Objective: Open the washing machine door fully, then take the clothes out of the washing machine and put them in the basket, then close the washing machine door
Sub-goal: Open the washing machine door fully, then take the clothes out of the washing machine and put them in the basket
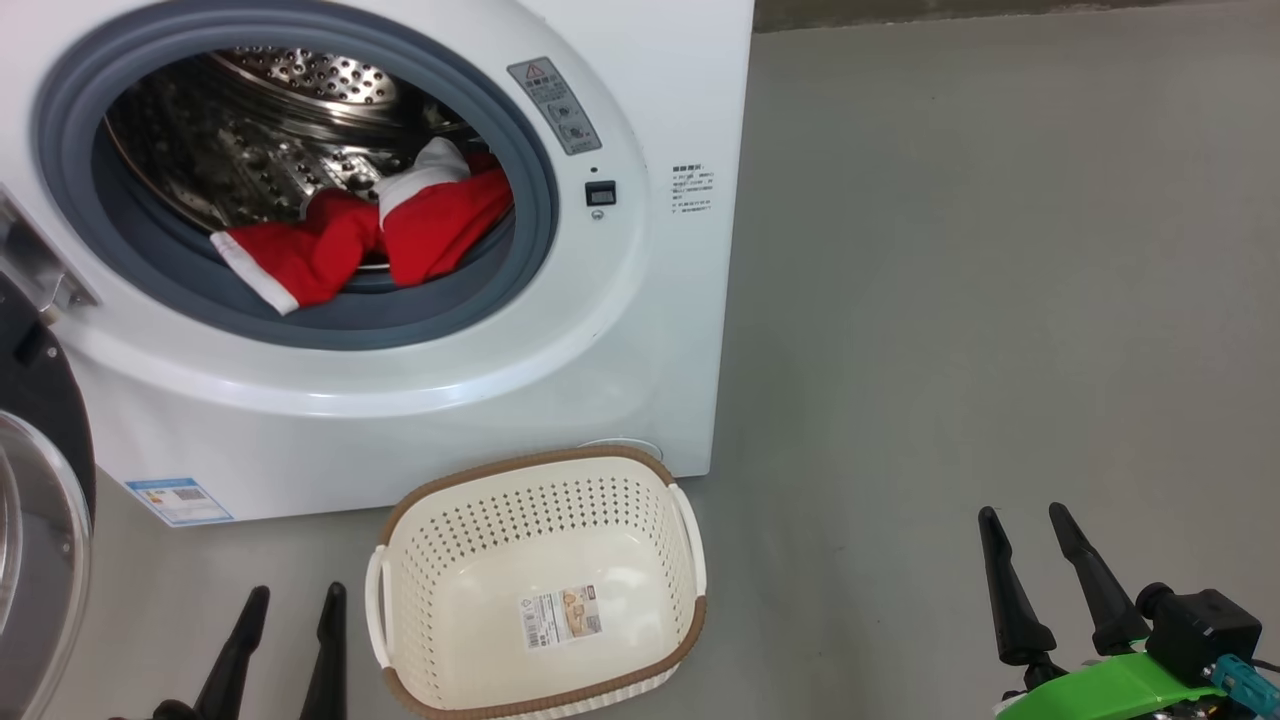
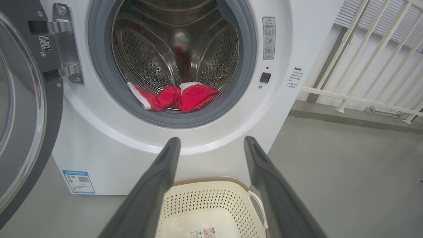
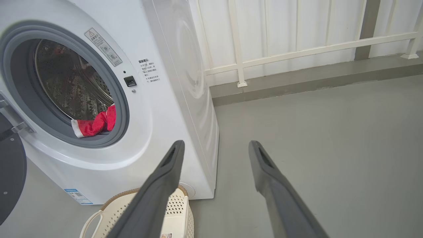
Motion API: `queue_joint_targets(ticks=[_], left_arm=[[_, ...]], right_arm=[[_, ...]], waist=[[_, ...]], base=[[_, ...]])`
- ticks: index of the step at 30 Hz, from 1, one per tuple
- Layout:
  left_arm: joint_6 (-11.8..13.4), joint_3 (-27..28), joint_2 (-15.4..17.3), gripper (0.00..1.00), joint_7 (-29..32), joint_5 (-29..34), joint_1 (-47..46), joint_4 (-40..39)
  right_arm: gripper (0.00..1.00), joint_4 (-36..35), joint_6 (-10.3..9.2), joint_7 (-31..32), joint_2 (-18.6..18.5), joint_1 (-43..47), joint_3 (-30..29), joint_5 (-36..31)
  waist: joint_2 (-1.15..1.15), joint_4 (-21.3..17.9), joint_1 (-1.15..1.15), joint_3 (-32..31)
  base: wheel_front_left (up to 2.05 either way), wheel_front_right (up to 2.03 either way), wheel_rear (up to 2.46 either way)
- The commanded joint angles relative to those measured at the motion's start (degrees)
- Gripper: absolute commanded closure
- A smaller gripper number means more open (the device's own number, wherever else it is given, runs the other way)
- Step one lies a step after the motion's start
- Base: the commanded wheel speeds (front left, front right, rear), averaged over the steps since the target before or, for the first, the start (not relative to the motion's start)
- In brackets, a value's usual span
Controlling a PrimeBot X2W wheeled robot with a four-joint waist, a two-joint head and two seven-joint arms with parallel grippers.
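The white washing machine (image 1: pixel 640 330) stands with its round door (image 1: pixel 40 500) swung wide open to the left, black rim and glass bowl showing. Red clothes (image 1: pixel 390 235) with white cuffs lie at the front of the steel drum, draped onto the grey rubber ring; the wrist views show the clothes (image 2: pixel 175 97) (image 3: pixel 94 124) too. The cream basket (image 1: pixel 545 585) sits on the floor before the machine, with nothing in it. My left gripper (image 1: pixel 297 597) is open low at the basket's left. My right gripper (image 1: pixel 1025 515) is open over bare floor to the right.
Grey floor (image 1: pixel 1000 300) stretches to the right of the machine. A white railing (image 3: pixel 297 53) and wall run behind it. The open door (image 2: pixel 19 115) hangs on its metal hinge (image 2: pixel 66 43) close to my left arm.
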Motion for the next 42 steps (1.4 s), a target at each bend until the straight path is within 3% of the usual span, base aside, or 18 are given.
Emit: queue_joint_targets(ticks=[1,21,42], left_arm=[[0.09,2.26,1.01,0.00,-0.28,0.18,-2.08,-1.48],[0.09,3.94,0.12,0.00,-0.28,0.49,-2.61,-1.66],[0.09,3.86,0.23,0.00,-0.28,-0.10,-3.46,-1.04]], right_arm=[[0.00,-1.46,0.29,-0.52,-0.45,-0.46,1.06,-0.16],[0.00,-1.34,0.29,-0.52,-0.45,-0.96,2.01,-0.23],[0.00,-1.29,0.29,-0.52,-0.44,-1.40,2.85,-0.13]], waist=[[0.00,0.11,0.00,-0.06],[0.00,0.71,0.00,-0.02],[0.00,0.82,0.00,0.44]], base=[[0.00,0.00,0.00],[0.05,-0.05,0.00],[0.92,-0.93,0.02]])
